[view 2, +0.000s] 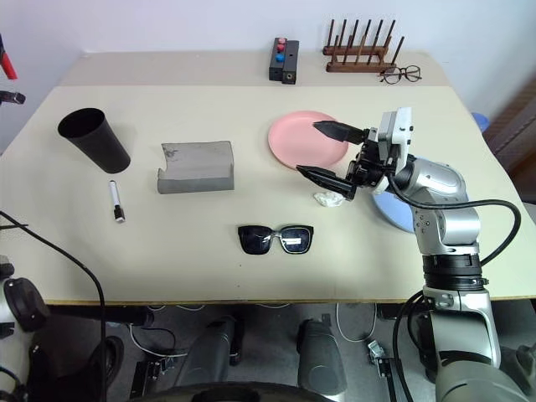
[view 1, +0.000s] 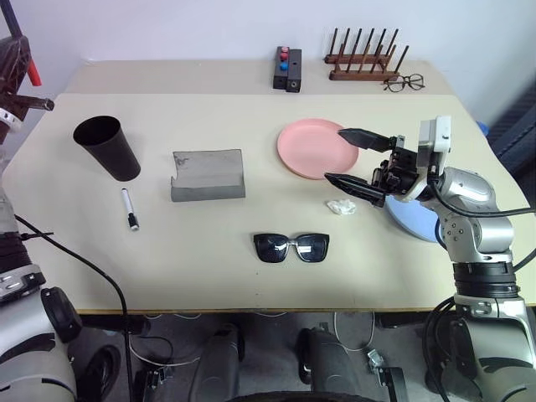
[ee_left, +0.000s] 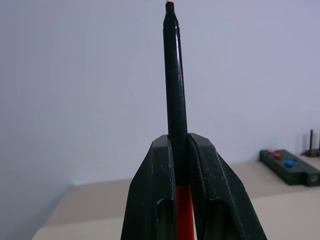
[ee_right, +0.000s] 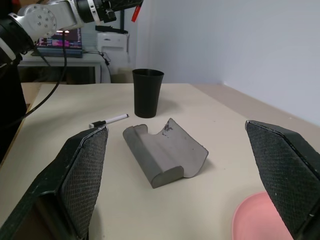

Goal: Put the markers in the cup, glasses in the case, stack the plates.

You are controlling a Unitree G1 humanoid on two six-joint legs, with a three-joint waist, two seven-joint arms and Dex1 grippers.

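Observation:
My left gripper (ee_left: pixel 178 139) is shut on a red marker with a long black cap (ee_left: pixel 174 75), held up in the air off the table's left end; it is also seen from across the table, with the marker (ee_right: pixel 135 12) in it. A white marker (view 1: pixel 129 209) lies on the table just in front of the dark cup (view 1: pixel 107 146). The grey case (view 1: pixel 208 174) lies open, and the sunglasses (view 1: pixel 291 247) rest in front of it. My right gripper (view 1: pixel 336 155) hangs open over the near right edge of the pink plate (view 1: pixel 306 149). My right arm partly hides the blue plate (view 1: pixel 409 222).
A small crumpled white scrap (view 1: pixel 340 206) lies beside the right gripper. At the back of the table stand a black box with red and blue knobs (view 1: pixel 287 69), a wooden peg rack (view 1: pixel 362 63) and clear-lens spectacles (view 1: pixel 405 82).

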